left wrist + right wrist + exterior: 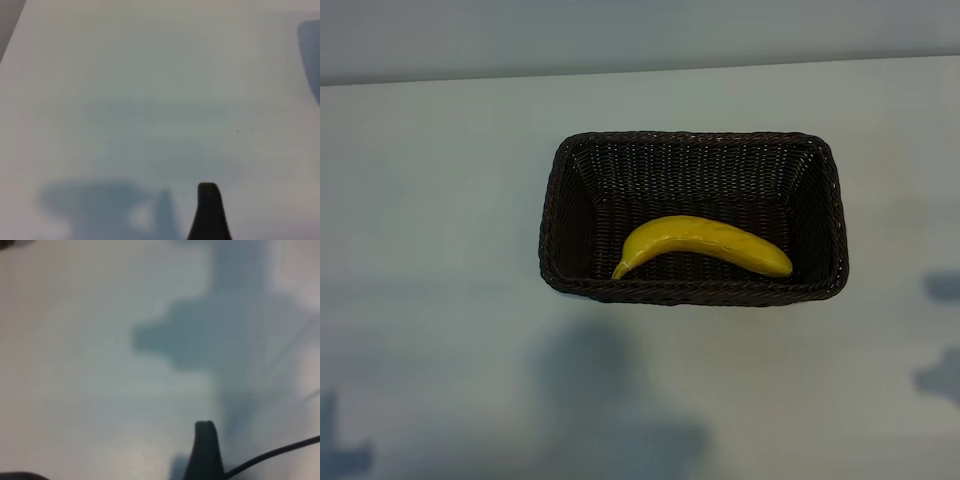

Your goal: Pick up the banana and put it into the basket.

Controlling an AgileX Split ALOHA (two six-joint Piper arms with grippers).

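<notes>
The yellow banana (705, 243) lies curved inside the dark brown wicker basket (692, 142), along its near wall, with the thin end toward the left. Neither arm shows in the exterior view; only their shadows fall on the table in front of the basket and at the lower corners. My left gripper (160, 205) hangs over bare white table, with one black finger (209, 210) showing and nothing beside it. My right gripper (160, 445) also hangs over bare table, one black finger (205, 450) in view, holding nothing. The right wrist view shows a corner of the basket at its top left edge, but neither wrist view shows the banana.
The basket stands in the middle of a white table (440, 250), whose far edge (620, 70) meets a pale wall. A thin black cable (280, 450) runs past the right finger.
</notes>
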